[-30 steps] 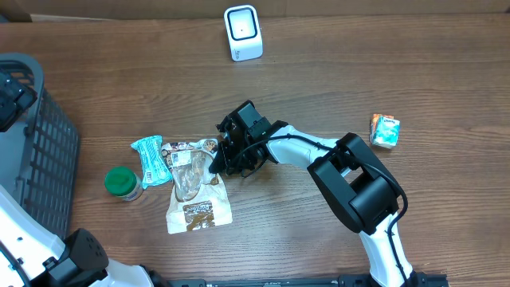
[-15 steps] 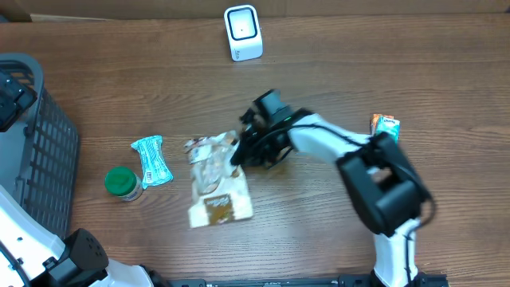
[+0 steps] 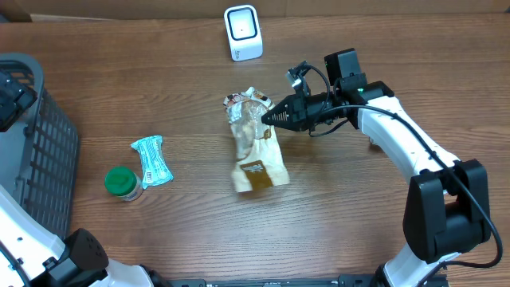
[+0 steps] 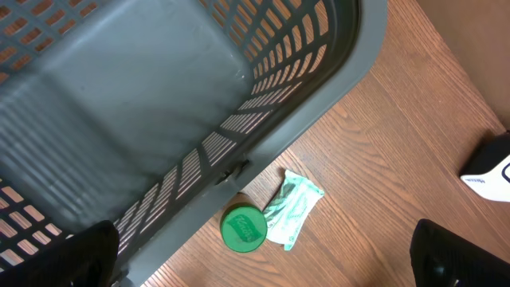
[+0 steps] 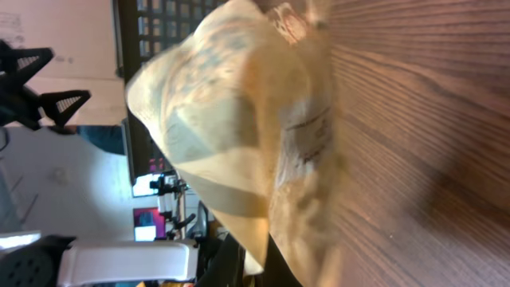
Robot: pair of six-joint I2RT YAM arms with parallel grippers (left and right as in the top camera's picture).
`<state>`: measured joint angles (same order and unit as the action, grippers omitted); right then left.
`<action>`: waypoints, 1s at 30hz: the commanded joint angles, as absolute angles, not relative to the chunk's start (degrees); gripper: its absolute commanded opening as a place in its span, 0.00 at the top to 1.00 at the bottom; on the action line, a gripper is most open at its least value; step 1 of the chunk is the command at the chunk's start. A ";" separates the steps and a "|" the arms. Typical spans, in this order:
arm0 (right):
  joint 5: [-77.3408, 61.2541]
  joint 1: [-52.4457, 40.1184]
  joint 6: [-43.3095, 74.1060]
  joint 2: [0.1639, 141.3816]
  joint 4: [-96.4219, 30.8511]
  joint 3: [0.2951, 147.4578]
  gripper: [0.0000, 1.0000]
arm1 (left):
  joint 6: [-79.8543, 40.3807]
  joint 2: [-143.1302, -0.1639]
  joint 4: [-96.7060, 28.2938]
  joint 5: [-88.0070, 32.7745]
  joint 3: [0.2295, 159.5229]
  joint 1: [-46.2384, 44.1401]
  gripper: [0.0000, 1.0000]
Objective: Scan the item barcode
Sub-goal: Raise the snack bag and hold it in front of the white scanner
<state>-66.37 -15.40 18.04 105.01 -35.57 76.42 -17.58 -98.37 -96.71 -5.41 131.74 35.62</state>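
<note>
The item is a tan and white snack bag (image 3: 253, 143) with a brown label. It hangs tilted above the middle of the table, and my right gripper (image 3: 267, 118) is shut on its upper edge. In the right wrist view the bag (image 5: 239, 135) fills the frame, blurred, with the gripper (image 5: 275, 267) clamped on its upper edge. The white barcode scanner (image 3: 242, 32) stands at the back of the table, beyond the bag. My left gripper (image 4: 267, 259) hangs open over the basket's edge at the far left, holding nothing.
A dark grey slatted basket (image 3: 40, 143) takes up the left edge of the table. Beside it stand a green-lidded jar (image 3: 121, 182) and a teal packet (image 3: 151, 160). The left wrist view shows the same jar (image 4: 243, 229), packet (image 4: 292, 209) and basket wall (image 4: 239, 135).
My right gripper has lifted the snack bag off the table and carried it right and toward the back, closer to the scanner. The left arm has not moved.
</note>
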 commanded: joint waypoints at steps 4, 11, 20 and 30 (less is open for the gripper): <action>-70.63 -15.22 14.94 104.90 -35.46 76.62 0.96 | -16.71 -98.24 -96.79 -5.78 131.76 35.22 0.01; -77.65 -13.67 15.33 104.88 -34.20 78.13 0.96 | -16.71 -98.24 -96.79 -5.78 131.76 35.22 0.00; -89.95 -8.84 38.81 104.77 -17.52 78.52 0.96 | -16.71 -98.24 -96.79 -5.78 131.76 35.22 0.01; -89.95 -2.94 71.92 104.77 11.75 78.52 0.96 | -16.71 -98.24 -96.79 -5.78 131.76 35.22 0.00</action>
